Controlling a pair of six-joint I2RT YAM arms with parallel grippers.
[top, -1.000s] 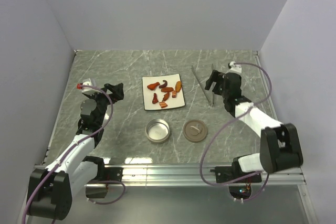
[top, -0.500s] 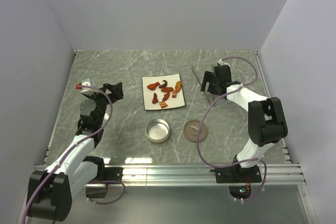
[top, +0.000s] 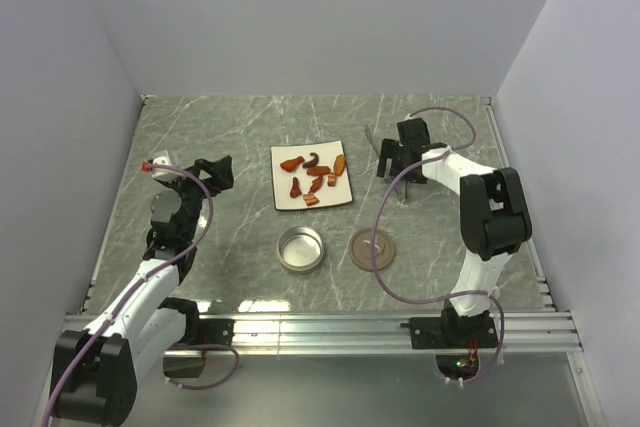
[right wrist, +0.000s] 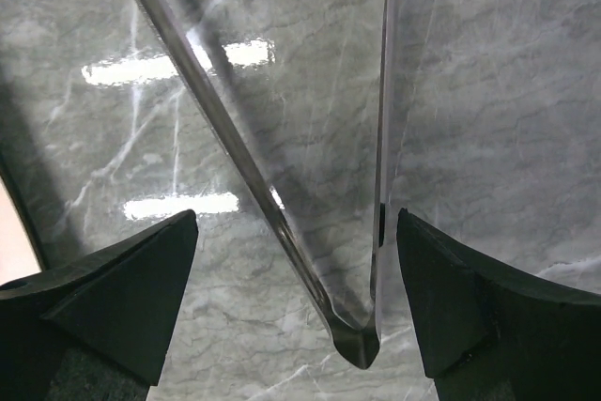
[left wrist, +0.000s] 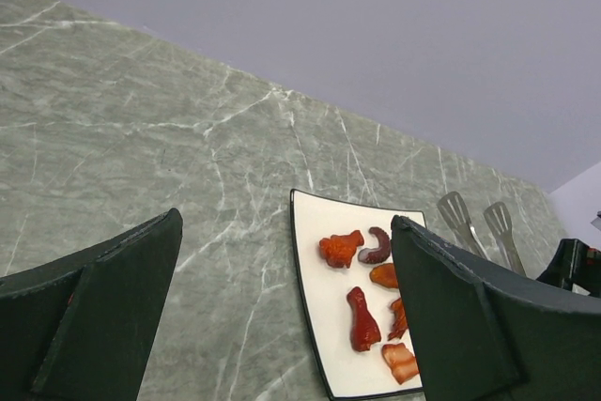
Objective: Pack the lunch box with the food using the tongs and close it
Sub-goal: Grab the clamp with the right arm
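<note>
Silver and round, the shallow metal lunch box tin [top: 301,249] is found nearest the arm bases, uncovered and with nothing in it, its flat brown round lid [top: 372,248] laid just beside it on the right. Beyond these, the white square plate [top: 283,199] carries all the small orange, red-brown and dark purple food pieces [top: 316,179], so nothing is judged packed yet. The left gripper [top: 215,172] is held above the table's left side, fingers apart and empty. Farthest out on the right, the long thin silver-grey metal tongs [right wrist: 223,138] lie flat on the green marbled table [top: 200,127], joined end toward the bases and flattened tips toward the back wall. The right gripper [right wrist: 296,223] is poised over them with its jaws spread wide, straddling both slender arms just above the joint, nothing yet clamped. For a good pickup, it should be lowered until both arms lie between the pads, and the squeeze applied gently, since thin metal may skid on smooth stone.
</note>
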